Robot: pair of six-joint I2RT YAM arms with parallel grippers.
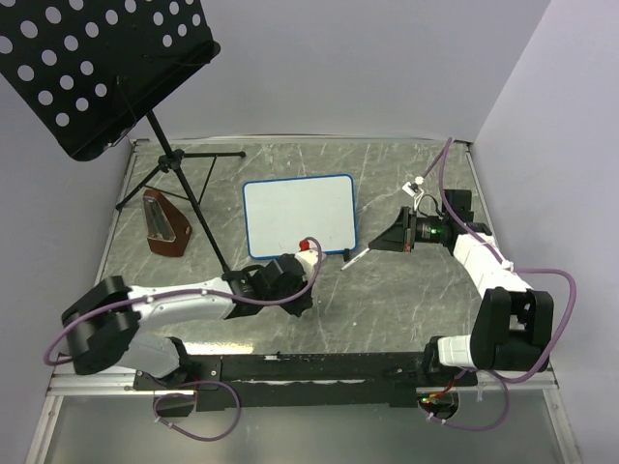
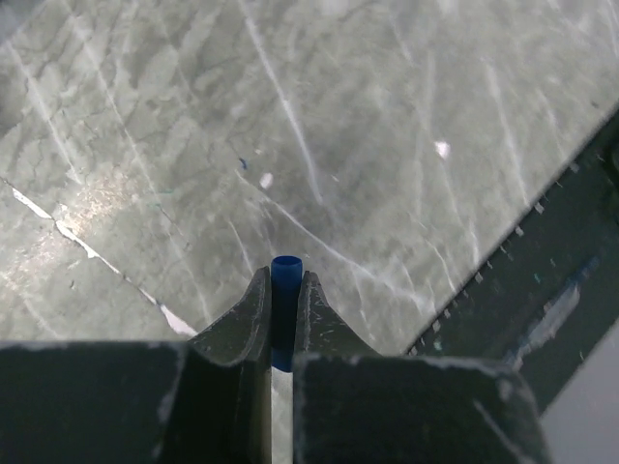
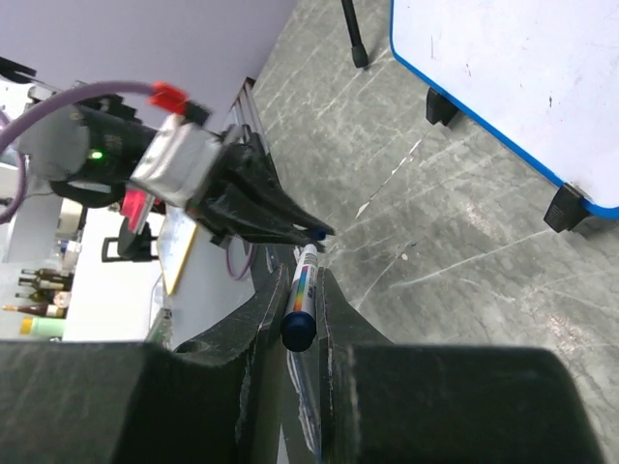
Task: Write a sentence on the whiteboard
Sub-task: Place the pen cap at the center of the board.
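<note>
Music stand (image 1: 97,68) rises over the tabletop's (image 1: 406,309) far left corner. Toward the near edge's middle, the left gripper (image 3: 311,230) is clenched on a small blue piece (image 2: 285,271). Just behind it, mid-tabletop, stands the whiteboard (image 1: 298,215). Right of the board, the right gripper (image 1: 385,242) grasps a marker (image 3: 303,290).

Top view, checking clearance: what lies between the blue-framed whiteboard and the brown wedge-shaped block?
The black music stand's slanted pole and one tripod leg cross between the blue-framed white whiteboard and the brown wedge-shaped block; the top view shows it.
</note>
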